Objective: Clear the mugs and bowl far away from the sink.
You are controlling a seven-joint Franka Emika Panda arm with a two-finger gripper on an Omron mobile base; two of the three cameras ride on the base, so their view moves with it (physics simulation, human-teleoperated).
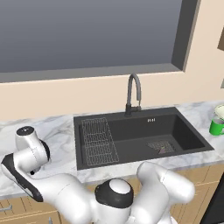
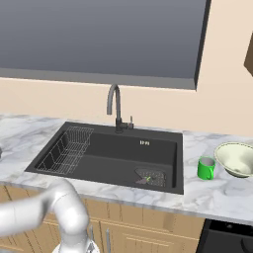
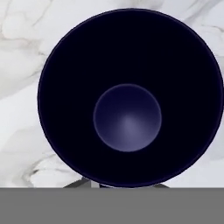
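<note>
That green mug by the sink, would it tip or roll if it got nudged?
The green mug stands upright on the flat marble counter, so it probably slides rather than tips. Its short, wide shape looks stable. Knocked over, its round body might roll toward the bowl close beside it.

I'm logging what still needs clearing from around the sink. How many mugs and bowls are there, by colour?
Dark navy mug, seen from above on the marble counter: 1
Green mug, right of the sink: 1
Pale cream-green bowl, beside the green mug: 1
Total: 3
</note>
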